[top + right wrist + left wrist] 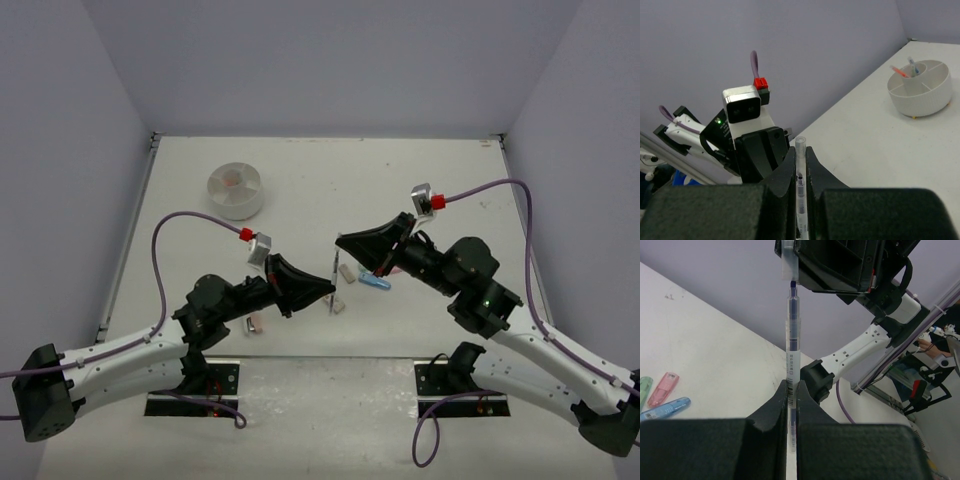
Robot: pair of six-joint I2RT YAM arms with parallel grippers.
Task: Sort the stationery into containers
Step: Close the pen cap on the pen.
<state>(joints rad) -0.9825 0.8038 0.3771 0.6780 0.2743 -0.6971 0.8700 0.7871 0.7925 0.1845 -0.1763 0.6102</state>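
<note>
From above, the left gripper [328, 291] and the right gripper [342, 238] meet nose to nose near the middle of the table [330, 170]. Both are pinched narrow on one thin pen [336, 265], whose long axis runs from about 12 to 6 o'clock, the right gripper on its far end and the left lower down. The white dish [235, 190] sits well apart at roughly 10 o'clock from the pen, on the left arm's side, so I judge the left arm the nearer carrier, and a blue piece [377, 282] lies near at 4 o'clock. The left wrist view adds what the overhead cannot: a clear labelled barrel clamped between the left fingers, its blue tip reaching up at 12 o'clock into the right gripper, and green, pink and blue capsules [664, 388] on the table at 9 o'clock, with no dish in sight. The right wrist view shows the same barrel squeezed between the right fingers and, alone, the dish at 2 o'clock with red and blue pens [902, 71] standing in one compartment
</note>
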